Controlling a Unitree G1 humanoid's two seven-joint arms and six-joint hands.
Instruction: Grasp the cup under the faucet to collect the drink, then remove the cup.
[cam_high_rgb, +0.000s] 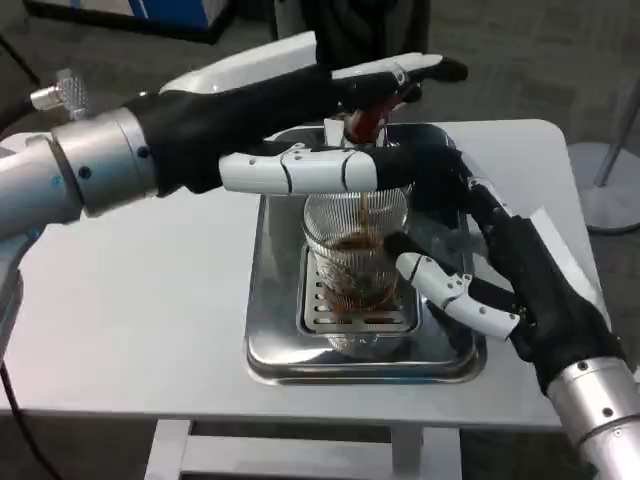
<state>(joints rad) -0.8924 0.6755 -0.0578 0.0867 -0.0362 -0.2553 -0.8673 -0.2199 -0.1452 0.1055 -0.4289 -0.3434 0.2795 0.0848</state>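
Standing on the slotted metal grate (355, 310) of a shiny stainless-steel drip tray (272, 330), the ribbed clear glass cup (352, 250) sits directly beneath the red-and-chrome faucet (365, 118), and a thin brown stream of drink (365, 215) falls from the faucet into it; dark liquid fills roughly the lower part of the cup. The left hand (300, 120) reaches in from the left side across the top of the tray, its upper fingers (410, 70) lying over the faucet's handle, while a lower white finger stretches horizontally in front of the cup's rim; whether that hand actually presses the handle cannot be told for certain, though the fingers sit right on it. The right hand (500, 270) comes in from the lower right, with a white finger (450, 290) close against the cup's right wall and its dark fingers extending behind the cup toward the tray's back edge. The fingers are spread around the glass rather than clamped, and a firm grip is not evident. The tray rests on the white table (140, 300), near its middle.
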